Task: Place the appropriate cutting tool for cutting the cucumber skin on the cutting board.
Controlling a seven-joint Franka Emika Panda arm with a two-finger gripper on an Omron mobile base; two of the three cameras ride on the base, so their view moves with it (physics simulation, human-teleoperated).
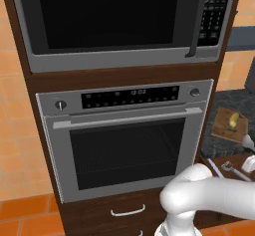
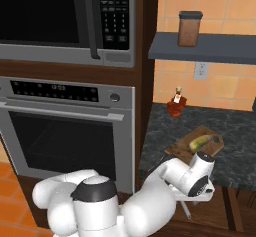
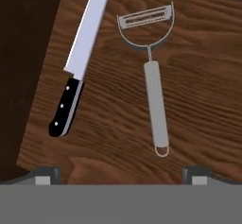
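Jaws spread wide and empty, gripper [image 3: 122, 173] poised over an open wooden drawer [image 3: 203, 76], its two finger tips [image 3: 46, 175] just peeking up at the bottom of the hand view. Right between those tips lies the peeler [image 3: 153, 83], flat on the wood, its grey handle pointing back toward the hand and its curved blade head at the far end. To its left, well apart, a black-handled kitchen knife [image 3: 80, 62] lies at a slant, blade running away toward the top edge.

From the left base view, the peeler [image 1: 230, 168] sits in the open drawer to the right of the steel oven [image 1: 124, 135]. Farther back on the dark speckled tabletop [image 2: 235, 131] rests the cutting board [image 2: 200, 142], and the yellow-green cucumber [image 2: 198, 141] lies on it. Neither tool is on the board. Beyond it, a small red bottle [image 2: 176, 105] stands near the wall, and a brown jar [image 2: 190, 28] sits on the shelf [image 2: 220, 48] above.
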